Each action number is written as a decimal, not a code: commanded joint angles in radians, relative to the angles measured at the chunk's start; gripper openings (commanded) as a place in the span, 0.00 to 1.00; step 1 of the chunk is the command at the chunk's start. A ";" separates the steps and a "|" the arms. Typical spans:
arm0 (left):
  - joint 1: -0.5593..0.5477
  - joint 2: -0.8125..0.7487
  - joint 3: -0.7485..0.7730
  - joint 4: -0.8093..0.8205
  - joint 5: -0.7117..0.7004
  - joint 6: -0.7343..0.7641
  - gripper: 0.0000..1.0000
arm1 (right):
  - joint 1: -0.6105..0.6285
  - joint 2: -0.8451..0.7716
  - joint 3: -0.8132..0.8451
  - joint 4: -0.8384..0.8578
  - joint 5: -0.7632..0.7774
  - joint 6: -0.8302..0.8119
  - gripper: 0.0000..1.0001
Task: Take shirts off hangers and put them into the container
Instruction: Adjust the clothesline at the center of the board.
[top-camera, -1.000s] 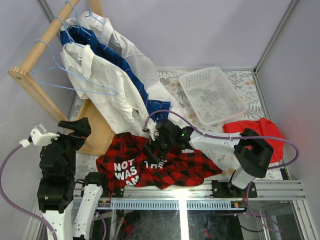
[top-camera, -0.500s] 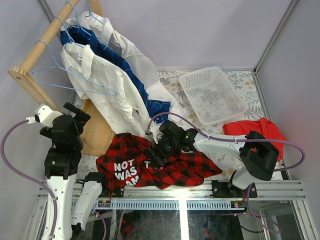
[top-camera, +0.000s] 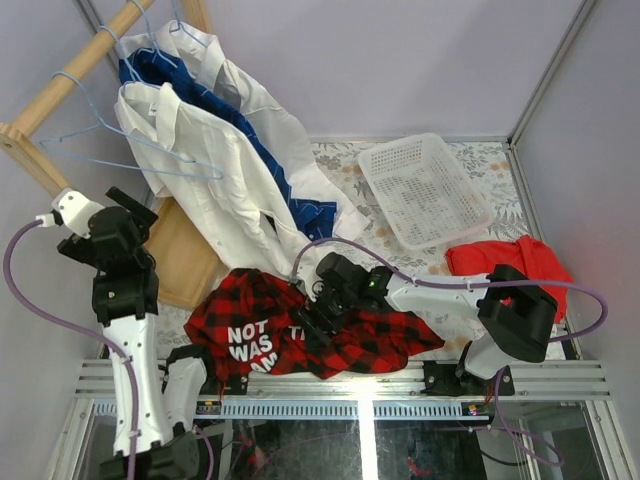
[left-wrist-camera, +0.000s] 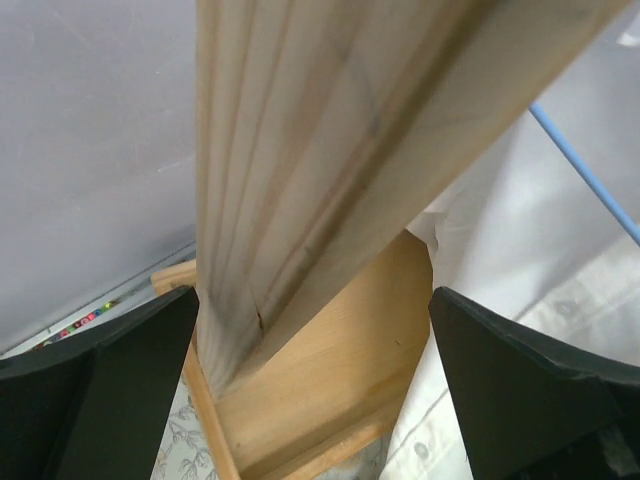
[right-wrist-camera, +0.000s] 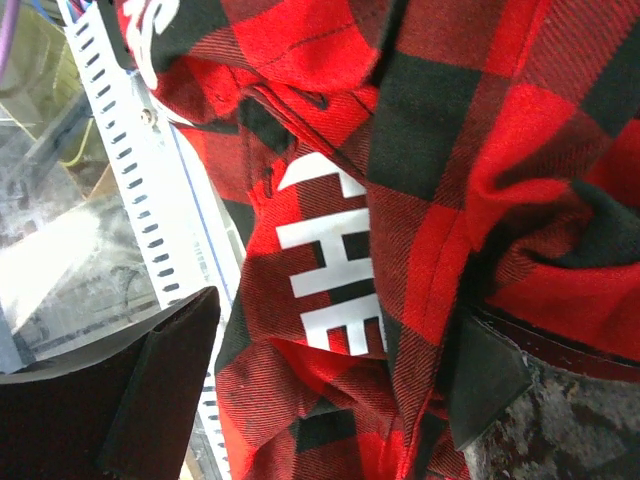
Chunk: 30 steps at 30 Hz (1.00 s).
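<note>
The red-and-black plaid shirt (top-camera: 350, 340) lies crumpled at the table's near edge, off any hanger. My right gripper (top-camera: 312, 318) is pressed down on it, open, with a fold of plaid cloth (right-wrist-camera: 330, 300) between its fingers (right-wrist-camera: 150, 390). Two white shirts (top-camera: 215, 170) and the dark blue shirt (top-camera: 262, 160) hang on light-blue wire hangers (top-camera: 100, 125) from the wooden rack (top-camera: 60, 85). My left gripper (top-camera: 128, 212) is open, its jaws on either side of the rack's wooden post (left-wrist-camera: 300, 200), not closed on it. The white container (top-camera: 425, 190) sits at the back right.
A plain red cloth (top-camera: 515, 262) lies right of the right arm. The rack's wooden base (top-camera: 185, 265) stands on the patterned table beside the left arm. A blue hanger wire (left-wrist-camera: 585, 175) and white shirt cloth (left-wrist-camera: 530, 260) show in the left wrist view.
My left arm has swung toward the rack post. The rack and hanging shirts have shifted up-left. My right gripper has sunk slightly nearer onto the plaid shirt.
</note>
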 joint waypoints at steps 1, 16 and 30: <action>0.165 0.076 0.024 0.094 0.288 0.048 1.00 | 0.008 -0.041 -0.034 0.028 0.031 0.024 0.90; 0.179 -0.114 -0.017 -0.094 0.578 -0.135 1.00 | 0.085 0.057 0.029 -0.044 0.253 -0.047 0.99; 0.182 0.011 0.032 -0.057 0.299 -0.036 1.00 | 0.170 0.090 -0.043 0.088 0.411 0.068 0.99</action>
